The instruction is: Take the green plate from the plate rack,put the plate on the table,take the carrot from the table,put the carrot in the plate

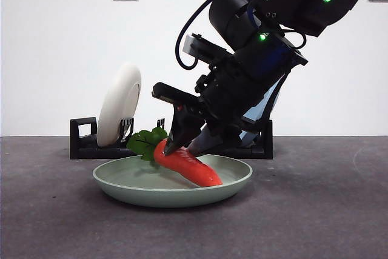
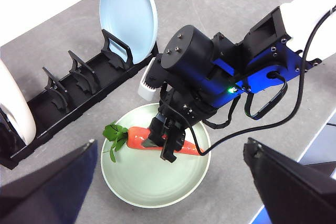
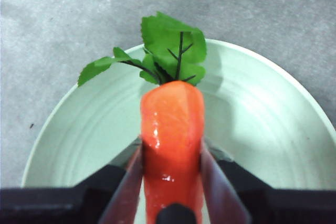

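My right claw (image 1: 182, 145) grips the carrot (image 1: 189, 167) by its upper part, tip resting in the green plate (image 1: 121, 187), leafy end raised toward the rim. If I let go now, I judge it may roll or bounce against that low rim. The rack (image 1: 83, 144) stands just behind, so straight up is my clear way out. My left claw (image 2: 168, 182) waits above, spread wide, over the surface (image 1: 48, 222).
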Controlling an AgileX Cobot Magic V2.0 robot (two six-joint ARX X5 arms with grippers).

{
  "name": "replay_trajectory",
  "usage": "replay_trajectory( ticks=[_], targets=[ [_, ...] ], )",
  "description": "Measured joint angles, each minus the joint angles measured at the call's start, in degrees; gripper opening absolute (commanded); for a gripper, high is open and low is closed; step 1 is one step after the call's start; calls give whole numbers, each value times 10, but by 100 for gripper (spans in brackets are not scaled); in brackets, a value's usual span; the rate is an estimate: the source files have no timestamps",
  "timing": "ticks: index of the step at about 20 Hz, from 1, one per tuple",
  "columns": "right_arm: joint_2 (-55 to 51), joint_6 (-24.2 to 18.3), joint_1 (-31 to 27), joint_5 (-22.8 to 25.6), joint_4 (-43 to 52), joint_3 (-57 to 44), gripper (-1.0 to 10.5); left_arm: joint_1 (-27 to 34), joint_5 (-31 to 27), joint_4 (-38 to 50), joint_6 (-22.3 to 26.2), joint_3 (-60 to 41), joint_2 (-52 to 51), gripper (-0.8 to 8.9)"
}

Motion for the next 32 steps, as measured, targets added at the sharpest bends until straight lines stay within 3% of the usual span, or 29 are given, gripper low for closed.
replay_trajectory(
  ticks=[7,11,21,22,25,32],
  targets=[
    [-5,0,0,-1,-12,0,505,0,0,0,0,0,0,471],
    [-98,0,1,-1,-88,0,504,0,0,0,0,0,0,471],
    [-454,-33,1,-1,-524,0,495,0,4,-5,0,0,0,465],
    [-479,-33,1,-1,-556,0,438,0,4,-10,0,0,0,425],
    [-532,-33,1,-1,-618,0,-8,0,4,-31,0,0,0,-30],
    [-562,-31,1,-1,-628,0,1,0,3,-39,0,0,0,-4]
  ],
)
